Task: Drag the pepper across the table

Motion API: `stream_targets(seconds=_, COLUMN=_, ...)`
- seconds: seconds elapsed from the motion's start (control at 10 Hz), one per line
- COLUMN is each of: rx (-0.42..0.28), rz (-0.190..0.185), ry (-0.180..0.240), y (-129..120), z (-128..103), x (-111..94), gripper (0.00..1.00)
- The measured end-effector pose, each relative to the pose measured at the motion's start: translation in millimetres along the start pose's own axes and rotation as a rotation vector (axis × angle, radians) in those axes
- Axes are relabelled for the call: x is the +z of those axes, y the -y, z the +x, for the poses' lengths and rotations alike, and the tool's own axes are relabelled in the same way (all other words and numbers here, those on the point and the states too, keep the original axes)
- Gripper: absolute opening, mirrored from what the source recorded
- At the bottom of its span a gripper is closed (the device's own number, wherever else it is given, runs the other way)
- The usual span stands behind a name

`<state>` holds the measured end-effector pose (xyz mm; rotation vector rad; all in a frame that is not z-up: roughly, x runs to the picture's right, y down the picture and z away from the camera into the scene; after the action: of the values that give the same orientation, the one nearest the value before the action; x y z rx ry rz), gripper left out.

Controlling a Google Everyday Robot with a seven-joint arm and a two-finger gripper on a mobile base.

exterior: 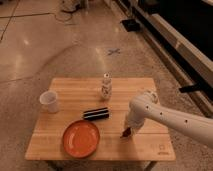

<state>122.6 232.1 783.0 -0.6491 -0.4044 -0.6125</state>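
The pepper (125, 133) is a small dark-red object on the light-wood table (150, 145), right of the middle and towards the front edge. My gripper (126, 131) reaches down from the white arm that comes in from the right. It sits right on the pepper and is closed on it, covering most of it. Only the pepper's reddish lower end shows at the gripper's tip.
An orange plate (81, 138) lies at the front left of the pepper. A black oblong object (96, 114) lies in the middle. A white cup (49, 101) stands at the left, a white speckled shaker (106, 86) at the back. A blue mark (114, 51) is on the floor.
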Motion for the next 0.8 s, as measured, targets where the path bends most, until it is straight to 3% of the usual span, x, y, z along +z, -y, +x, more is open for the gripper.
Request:
stream_targets(seconds=0.5, rx=-0.057, rz=-0.054, ry=0.086, y=-18, z=-36, x=15, gripper=0.19)
stream_targets(seconds=0.8, rx=-0.095, rz=-0.075, ry=0.114, y=-18, z=-48, x=22, gripper=0.19)
